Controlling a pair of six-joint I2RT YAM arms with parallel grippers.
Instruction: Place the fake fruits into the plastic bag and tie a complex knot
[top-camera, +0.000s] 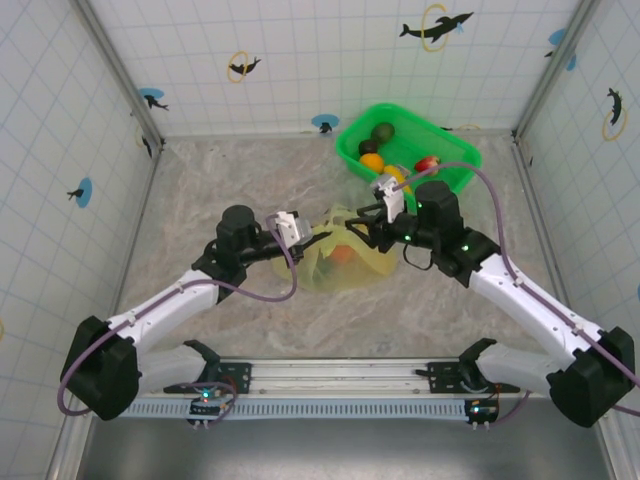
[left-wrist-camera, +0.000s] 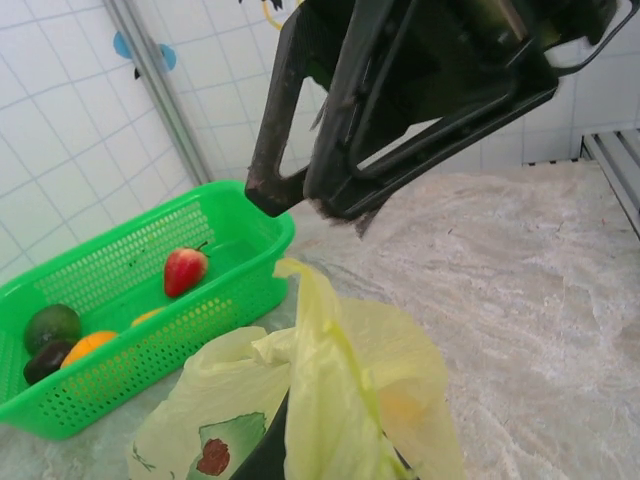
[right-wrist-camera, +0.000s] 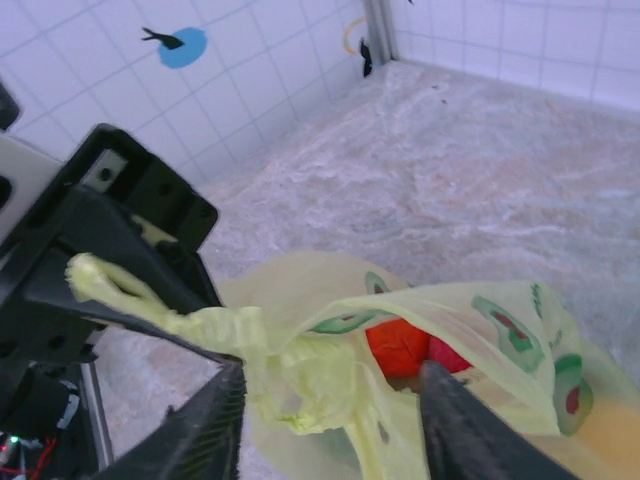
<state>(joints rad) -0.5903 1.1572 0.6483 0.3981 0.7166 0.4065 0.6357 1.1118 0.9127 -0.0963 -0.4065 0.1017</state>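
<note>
Tiled walls (top-camera: 300, 40) with dolphin stickers box in the marbled bench (top-camera: 200, 190). The bag (top-camera: 345, 262) slumps in the middle of the overhead view. My left pincer (top-camera: 312, 234) is clamped on one handle strip (right-wrist-camera: 150, 300), pulled out into a twisted cord toward the left of the right wrist view. My right pincer (right-wrist-camera: 332, 375) stands open, with the bunched plastic lying loose just beyond its fingertips (right-wrist-camera: 215, 425). At least an orange-red fruit (right-wrist-camera: 400, 345) sits inside the bag. The filling looks only partly done: the green basket (left-wrist-camera: 170, 350) at the left of the left wrist view still holds a red fruit (left-wrist-camera: 185, 270), an orange one (left-wrist-camera: 88, 345) and a dark green one (left-wrist-camera: 52, 325) (possibly more). I see no finished knot, so I judge the tying is still to do.
</note>
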